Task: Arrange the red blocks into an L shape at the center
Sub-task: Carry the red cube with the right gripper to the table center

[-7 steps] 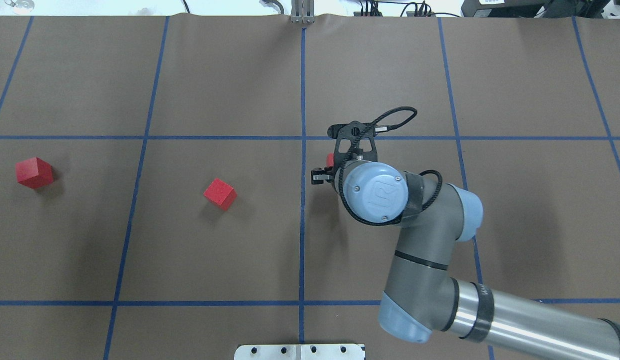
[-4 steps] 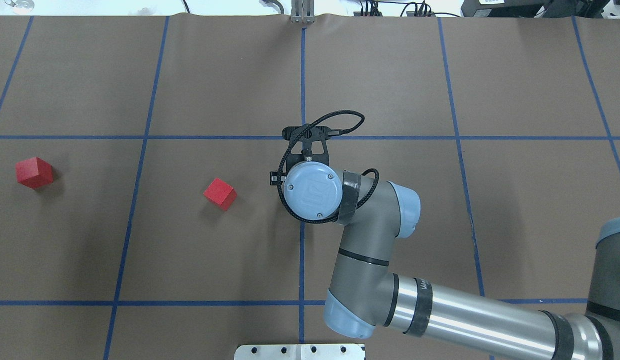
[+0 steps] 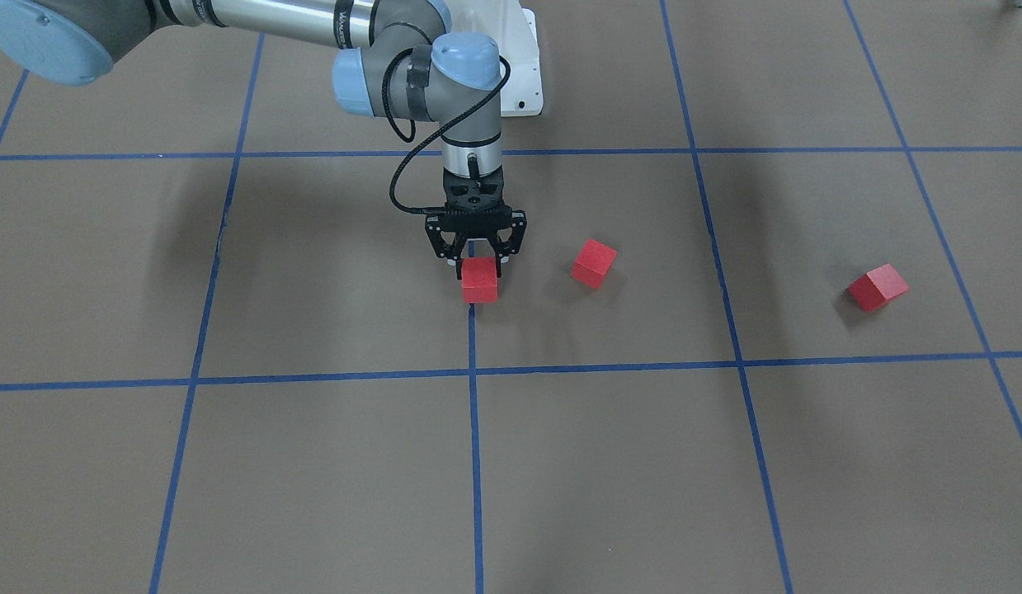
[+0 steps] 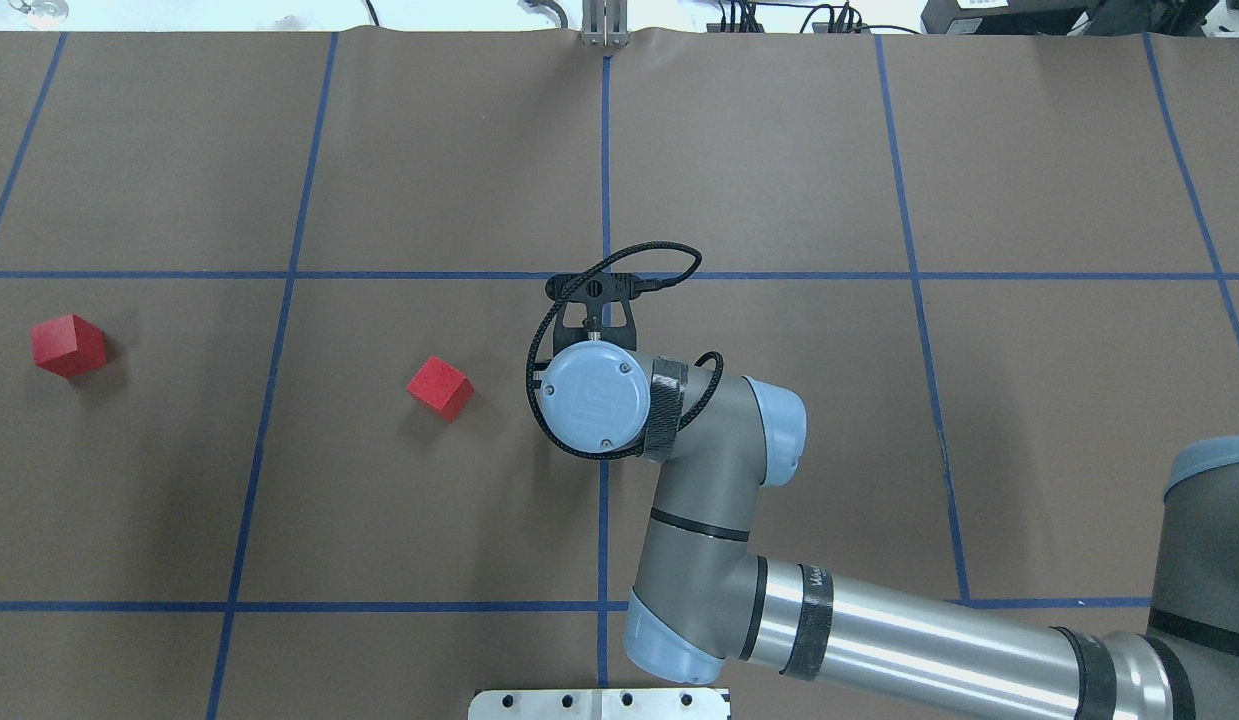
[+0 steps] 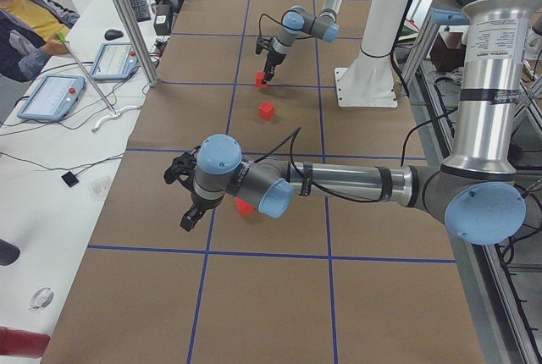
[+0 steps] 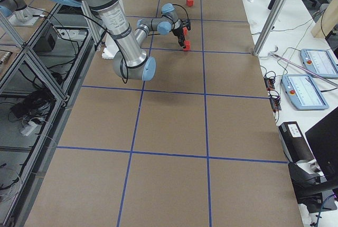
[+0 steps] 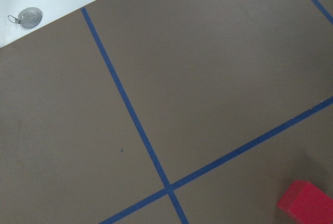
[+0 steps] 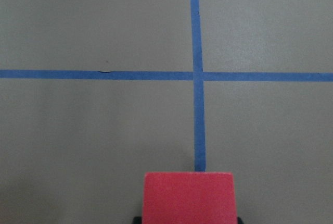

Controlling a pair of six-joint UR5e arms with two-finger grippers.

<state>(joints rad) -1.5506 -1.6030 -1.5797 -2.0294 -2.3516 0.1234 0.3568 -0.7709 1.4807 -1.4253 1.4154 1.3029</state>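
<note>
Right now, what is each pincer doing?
Right pincer: closed on a small matte red cube.
Left pincer: empty; whether open or closed cannot be told.

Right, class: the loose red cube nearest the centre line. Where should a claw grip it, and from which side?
Come straight down from above and pinch two opposite side faces. The cube lies flat, turned askew to the tape lines, so square up to its faces first.

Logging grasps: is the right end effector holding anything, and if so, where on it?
The right end effector grips a red block by the upper part of two opposite sides.
</note>
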